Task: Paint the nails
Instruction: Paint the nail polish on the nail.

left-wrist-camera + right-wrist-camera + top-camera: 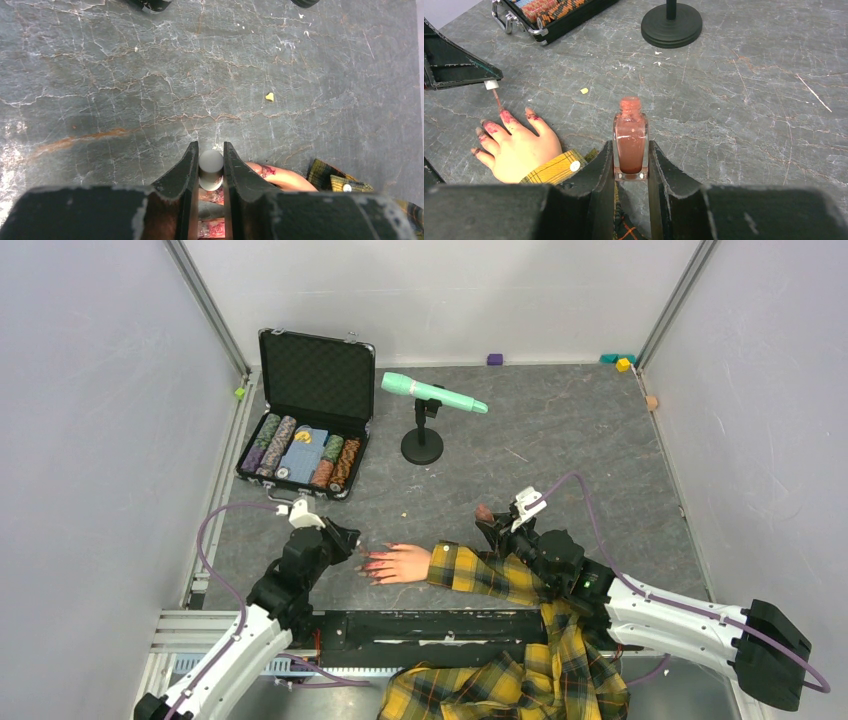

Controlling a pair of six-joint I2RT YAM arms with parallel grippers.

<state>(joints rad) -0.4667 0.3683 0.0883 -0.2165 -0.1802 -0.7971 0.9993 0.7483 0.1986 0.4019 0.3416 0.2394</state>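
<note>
Brush (pixel 497 98): pinched by white cap (pixel 211 167) in narrowed left gripper (pixel 210 149), tip angled down at nails (pixel 506 116) of flat-lying mannequin hand (pixel 524 150). Bottle (pixel 630 140): clamped upright, uncapped, in right gripper (pixel 630 147), kept near for re-dipping.

A pale peach mannequin hand (pixel 402 563) in a yellow plaid sleeve (pixel 480 575) lies on the grey stone-patterned surface (pixel 560 440) near six o'clock. Its dull grey-brown nails (pixel 372 566) point toward nine o'clock, just beside the left end effector (pixel 352 542). The right end effector (pixel 492 528) is at the sleeve's twelve o'clock, with a small brownish bottle (pixel 484 511) at its tip. An open black case of poker chips (pixel 305 430) lies at ten o'clock, and a mint-green microphone (pixel 432 393) on a black round stand (pixel 422 445) at twelve.
</note>
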